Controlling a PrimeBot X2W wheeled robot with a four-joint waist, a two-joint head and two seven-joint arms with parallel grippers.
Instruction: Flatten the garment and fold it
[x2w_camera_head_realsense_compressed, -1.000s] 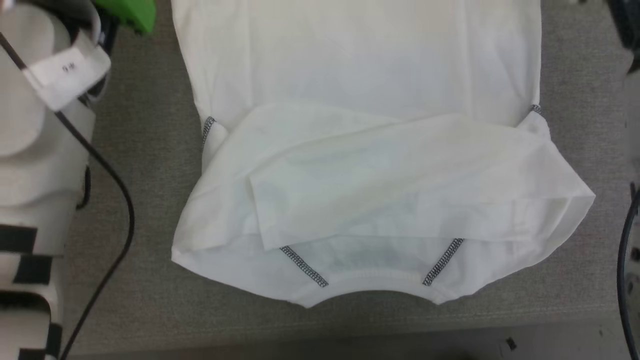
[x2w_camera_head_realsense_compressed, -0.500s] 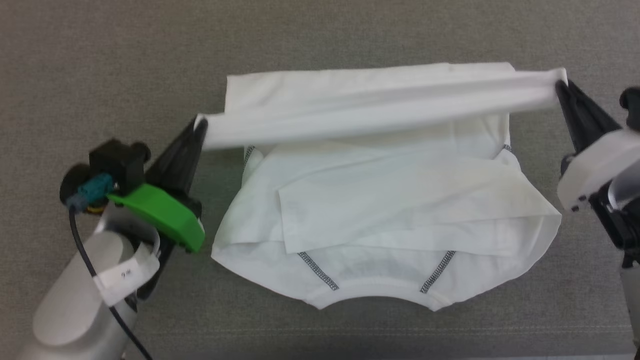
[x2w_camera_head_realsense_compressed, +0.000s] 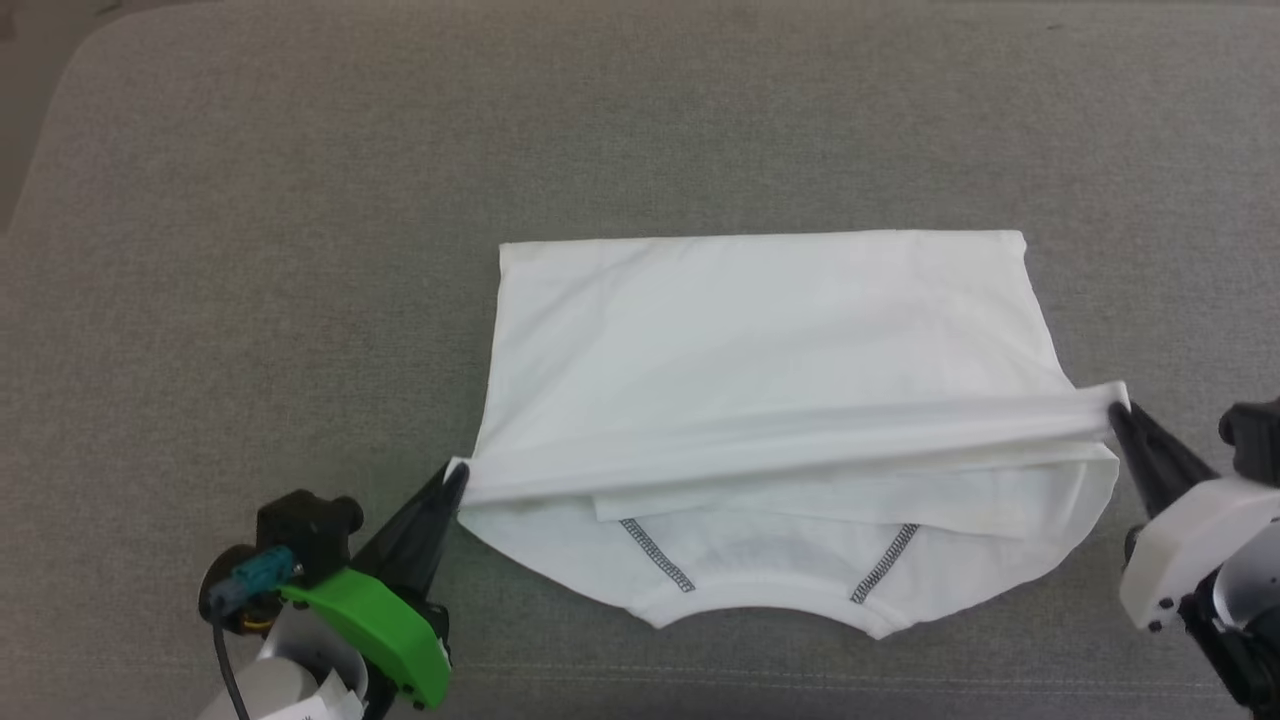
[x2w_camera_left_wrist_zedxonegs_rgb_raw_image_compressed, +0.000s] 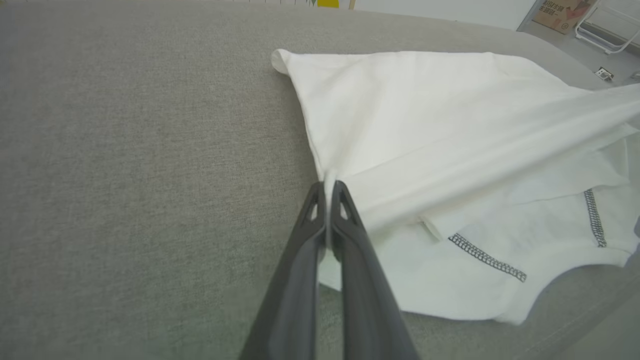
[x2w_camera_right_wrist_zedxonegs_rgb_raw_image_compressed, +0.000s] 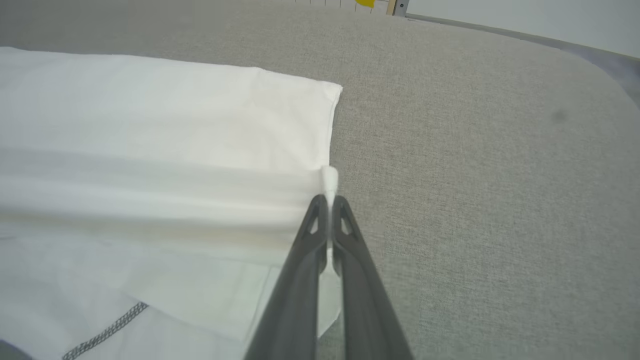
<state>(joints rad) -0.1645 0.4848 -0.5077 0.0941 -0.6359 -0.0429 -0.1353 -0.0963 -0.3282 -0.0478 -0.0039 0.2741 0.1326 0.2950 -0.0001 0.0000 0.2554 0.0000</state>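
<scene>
One garment (x2w_camera_head_realsense_compressed: 760, 330) between left tool (x2w_camera_head_realsense_compressed: 458, 473), right tool (x2w_camera_head_realsense_compressed: 1116, 410).

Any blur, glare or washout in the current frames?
Head view: sharp, even light, garment nearly blown out, folds faint. Left wrist view: fingers soft up close. Right wrist view: garment washed out at left; grey surface weave crisp.
</scene>
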